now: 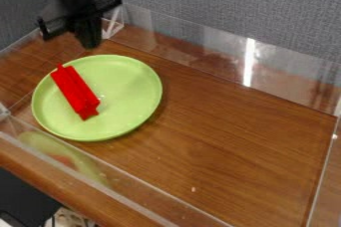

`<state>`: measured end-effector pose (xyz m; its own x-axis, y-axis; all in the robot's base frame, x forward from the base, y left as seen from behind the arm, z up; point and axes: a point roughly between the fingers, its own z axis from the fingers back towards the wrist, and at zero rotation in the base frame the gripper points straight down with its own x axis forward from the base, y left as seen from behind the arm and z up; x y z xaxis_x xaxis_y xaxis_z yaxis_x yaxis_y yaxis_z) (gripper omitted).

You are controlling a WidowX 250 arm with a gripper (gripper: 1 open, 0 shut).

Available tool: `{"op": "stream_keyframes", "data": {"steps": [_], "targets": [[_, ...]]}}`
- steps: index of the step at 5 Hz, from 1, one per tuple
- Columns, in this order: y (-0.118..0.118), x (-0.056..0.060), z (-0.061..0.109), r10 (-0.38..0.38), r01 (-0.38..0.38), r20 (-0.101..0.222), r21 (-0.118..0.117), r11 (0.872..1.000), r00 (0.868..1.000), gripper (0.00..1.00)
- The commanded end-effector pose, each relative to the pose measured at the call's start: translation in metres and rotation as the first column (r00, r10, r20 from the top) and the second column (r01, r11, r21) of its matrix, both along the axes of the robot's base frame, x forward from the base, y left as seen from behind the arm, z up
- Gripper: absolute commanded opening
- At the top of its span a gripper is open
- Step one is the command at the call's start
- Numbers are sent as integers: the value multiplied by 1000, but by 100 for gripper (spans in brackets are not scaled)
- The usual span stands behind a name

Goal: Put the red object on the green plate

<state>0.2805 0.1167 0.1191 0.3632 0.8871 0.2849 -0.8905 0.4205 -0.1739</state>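
My hand [88, 40] hangs clenched near the far rim of the plate [134, 98], where the block [76, 91] lies.

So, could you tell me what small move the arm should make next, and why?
Probably just lower the claw toward the red object: it lies on the green plate, and the shut claw hangs apart from it by the far rim.
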Motion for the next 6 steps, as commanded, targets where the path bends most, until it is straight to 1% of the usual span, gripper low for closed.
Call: {"op": "stream_keyframes", "data": {"steps": [1,3,4,5,6], "targets": [[-3,5,-14,-16,16,6,30,999,1000,0],[-13,12,-53,-26,27,-37,34,999,999,0],[-17,13,-63,-28,30,-54,36,999,998,0],[-17,14,-56,-25,27,-55,30,999,998,100],[-18,15,-49,-22,24,-55,25,999,998,100]]}}
